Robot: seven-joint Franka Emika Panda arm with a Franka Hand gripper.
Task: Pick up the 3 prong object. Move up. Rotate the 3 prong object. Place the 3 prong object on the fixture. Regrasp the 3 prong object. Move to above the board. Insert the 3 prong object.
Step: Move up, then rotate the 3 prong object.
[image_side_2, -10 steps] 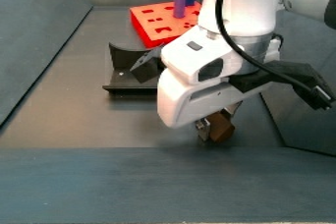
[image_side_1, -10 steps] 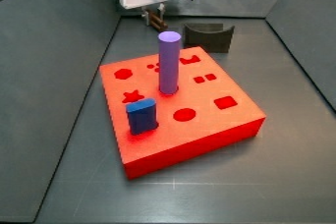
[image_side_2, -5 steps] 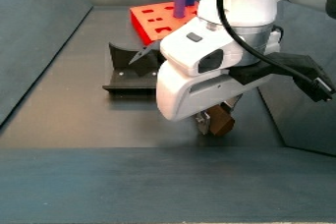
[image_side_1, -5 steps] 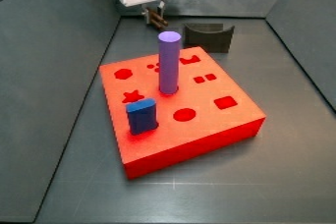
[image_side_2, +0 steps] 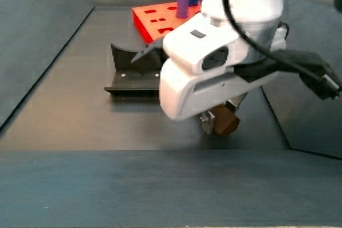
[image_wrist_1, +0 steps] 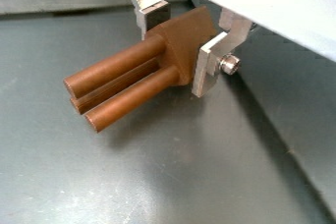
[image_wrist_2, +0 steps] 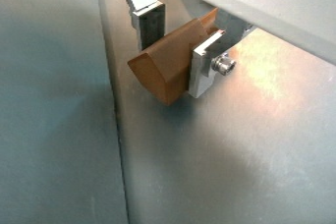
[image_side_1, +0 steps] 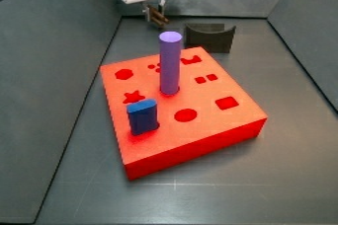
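Note:
My gripper [image_wrist_1: 179, 39] is shut on the 3 prong object [image_wrist_1: 132, 76], a small brown piece with a block head and three round prongs; the silver fingers [image_wrist_1: 210, 59] clamp its head. It also shows in a wrist view [image_wrist_2: 164, 63]. In a side view the gripper [image_side_2: 217, 120] holds the piece [image_side_2: 225, 121] just above the grey floor, apart from the fixture [image_side_2: 131, 72] and the red board [image_side_2: 167, 22]. In a side view the gripper [image_side_1: 156, 12] hangs at the back, beside the dark fixture [image_side_1: 211, 36] and behind the board [image_side_1: 179, 106].
A purple cylinder [image_side_1: 169, 62] and a blue block [image_side_1: 141, 117] stand in the board. Grey walls enclose the floor; a wall seam [image_wrist_2: 112, 120] runs close beside the gripper.
My gripper has risen slightly with the 3 prong object in it. Nothing else has moved.

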